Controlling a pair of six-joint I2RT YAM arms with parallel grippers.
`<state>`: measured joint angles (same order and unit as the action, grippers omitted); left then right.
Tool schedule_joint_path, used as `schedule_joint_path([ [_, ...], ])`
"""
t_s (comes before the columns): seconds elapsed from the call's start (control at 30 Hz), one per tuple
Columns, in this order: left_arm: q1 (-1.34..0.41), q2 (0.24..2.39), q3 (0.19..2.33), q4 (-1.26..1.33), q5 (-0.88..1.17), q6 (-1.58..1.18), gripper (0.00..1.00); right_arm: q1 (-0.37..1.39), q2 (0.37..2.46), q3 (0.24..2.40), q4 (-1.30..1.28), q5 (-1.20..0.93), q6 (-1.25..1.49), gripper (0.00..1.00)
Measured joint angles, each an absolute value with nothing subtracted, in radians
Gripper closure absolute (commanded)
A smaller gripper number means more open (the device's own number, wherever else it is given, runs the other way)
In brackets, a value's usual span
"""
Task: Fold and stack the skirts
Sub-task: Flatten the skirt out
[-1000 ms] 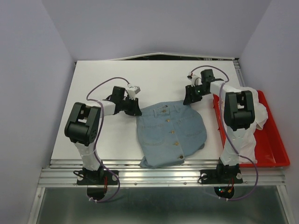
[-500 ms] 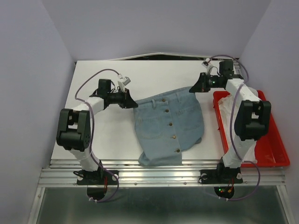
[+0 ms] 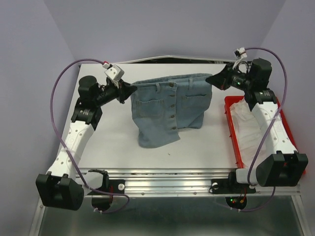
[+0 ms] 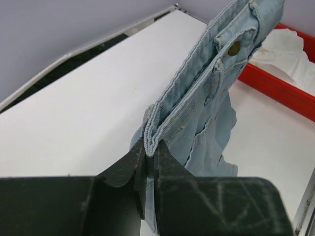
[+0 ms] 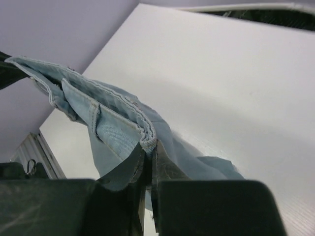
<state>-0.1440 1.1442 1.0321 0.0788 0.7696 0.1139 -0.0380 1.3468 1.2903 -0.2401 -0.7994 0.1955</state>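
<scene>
A light-blue denim skirt (image 3: 170, 108) with a button front and two patch pockets hangs in the air over the middle of the white table (image 3: 113, 142). Its waistband is stretched between my two grippers and its hem trails on the table. My left gripper (image 3: 129, 90) is shut on the waistband's left end, as the left wrist view (image 4: 150, 147) shows. My right gripper (image 3: 212, 79) is shut on the waistband's right end, also seen in the right wrist view (image 5: 147, 147). The skirt shows in both wrist views (image 4: 211, 83) (image 5: 98, 123).
A red plastic tray (image 3: 285, 164) stands at the table's right edge with white cloth (image 3: 251, 120) in it; it also shows in the left wrist view (image 4: 280, 91). Grey walls close in the back and sides. A metal rail (image 3: 167, 177) runs along the near edge.
Both grippers have risen and moved apart and back, lifting the skirt off the table by its waistband. It lay flat a second ago and now hangs stretched between them.
</scene>
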Motion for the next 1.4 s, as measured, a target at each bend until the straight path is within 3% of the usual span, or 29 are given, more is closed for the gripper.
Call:
schedule_joint_path([
  [0.3,-0.154,1.017,1.045,0.047,0.738,0.050,1.00,-0.017,1.152,1.302,-0.233,-0.711,0.283,0.99],
  [0.73,-0.155,0.536,1.042,-0.171,0.820,0.035,1.00,-0.018,0.674,1.306,-0.424,-0.751,0.250,0.99],
  [1.0,-0.148,0.527,1.065,-0.274,0.824,0.019,1.00,-0.026,0.674,1.278,-0.474,-0.786,0.228,0.99],
  [1.17,-0.148,0.677,1.005,-0.252,0.772,0.021,1.00,-0.026,0.869,1.159,-0.371,-0.813,0.237,0.99],
  [1.2,-0.148,0.743,0.986,-0.233,0.754,0.021,0.95,-0.022,0.966,1.138,-0.336,-0.815,0.241,0.96],
  [1.23,-0.148,0.812,0.971,-0.208,0.739,0.021,0.69,-0.012,1.033,1.133,-0.313,-0.802,0.242,0.90],
  [1.27,-0.148,0.879,0.958,-0.179,0.713,0.022,0.58,0.003,1.108,1.134,-0.294,-0.781,0.239,0.81],
  [1.3,-0.147,0.956,0.948,-0.149,0.682,0.024,0.45,0.025,1.200,1.138,-0.265,-0.747,0.230,0.51],
  [1.37,-0.125,1.098,0.948,-0.107,0.579,0.045,0.27,0.058,1.367,1.169,-0.244,-0.623,0.208,0.36],
  [1.4,-0.104,1.163,0.953,-0.087,0.528,0.056,0.24,0.063,1.444,1.203,-0.248,-0.574,0.186,0.29],
])
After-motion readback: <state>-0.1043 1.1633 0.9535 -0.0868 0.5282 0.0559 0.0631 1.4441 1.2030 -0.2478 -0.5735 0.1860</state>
